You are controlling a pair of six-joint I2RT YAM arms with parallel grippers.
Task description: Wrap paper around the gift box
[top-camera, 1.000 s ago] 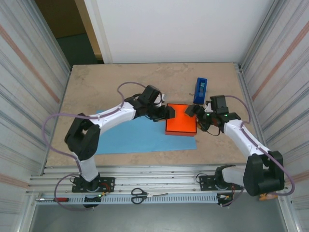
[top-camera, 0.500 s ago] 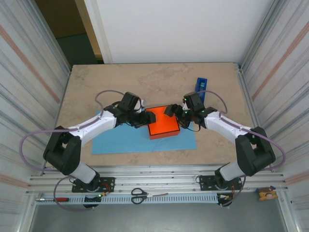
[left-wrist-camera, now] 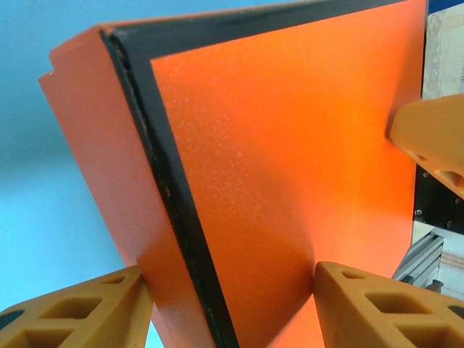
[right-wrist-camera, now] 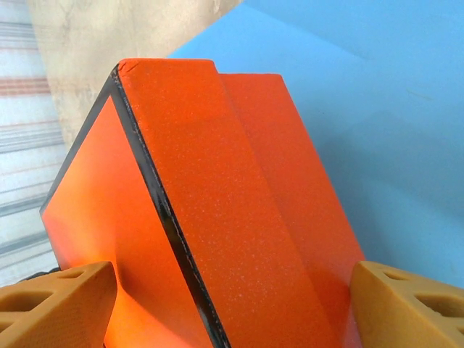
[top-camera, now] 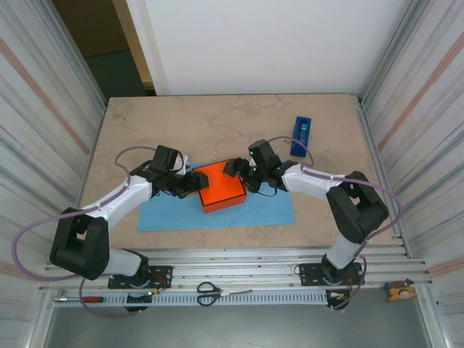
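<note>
Both arms stretched inward, elbows low, wrists facing each other. Left gripper (top-camera: pixel 194 183) (left-wrist-camera: pixel 228 308) clamped part-way on the flat orange gift box (top-camera: pixel 222 190), one finger each side. Right gripper (top-camera: pixel 234 167) (right-wrist-camera: pixel 232 304) clamps the opposite corner, jaws wider.

**What the box and the picture edges keep out of sight**

From above, the box (top-camera: pixel 221 187) covers the stretch of paper (top-camera: pixel 167 214) beneath it. The fingertips of the left gripper (top-camera: pixel 190 183) and right gripper (top-camera: pixel 235 167), at its two opposite corners, are too small to tell apart.

At the left wrist, both fingers (left-wrist-camera: pixel 72 312) run off the bottom edge. The box between them is cut at top and bottom. Beyond it, another tan finger (left-wrist-camera: pixel 431 145) is cut by the right edge.

At the right wrist, both fingers (right-wrist-camera: pixel 58 304) and the box's near end run off the bottom edge.
</note>
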